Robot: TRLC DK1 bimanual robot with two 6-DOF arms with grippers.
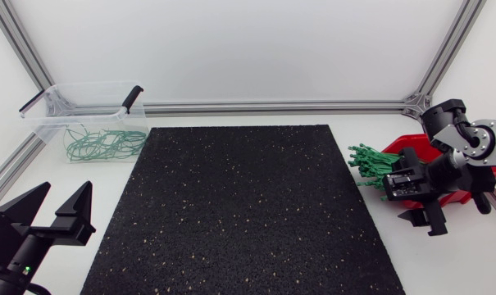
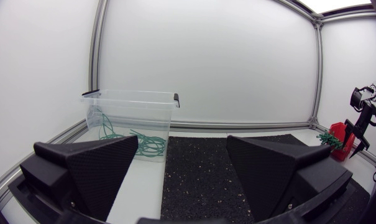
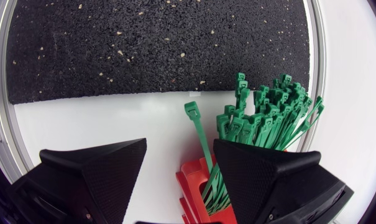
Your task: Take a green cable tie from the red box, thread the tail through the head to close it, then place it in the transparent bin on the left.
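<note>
The white table (image 1: pixel 231 119) is bounded by an aluminium rail (image 1: pixel 272 106) along its far edge and down both sides of the head view. A black speckled mat (image 1: pixel 239 205) fills the centre of the frame, with a strip of white table on either side. The mat's full width separates the two grippers. The transparent bin (image 1: pixel 84 115) stands at upper left, just off the mat's corner, with looped green ties (image 1: pixel 100 143) on its floor. The red box (image 1: pixel 402 147) sits at centre right, near the right-hand rail. The right arm covers most of it, so its outline cannot be made out. The green cable ties (image 1: pixel 370 161) jut in a bundle from the box toward the mat, heads fanned over the white strip. The right gripper (image 1: pixel 426 221) hangs over the box, fingers spread. In the right wrist view a single tie (image 3: pixel 197 130) stands ahead of the gap between them, and the bundle lies ahead of one finger; any contact there is hidden. The left gripper (image 1: pixel 65 190) is at lower left, off the mat's edge, fingers wide apart with nothing between them. Its arm is cut off by the frame.
</note>
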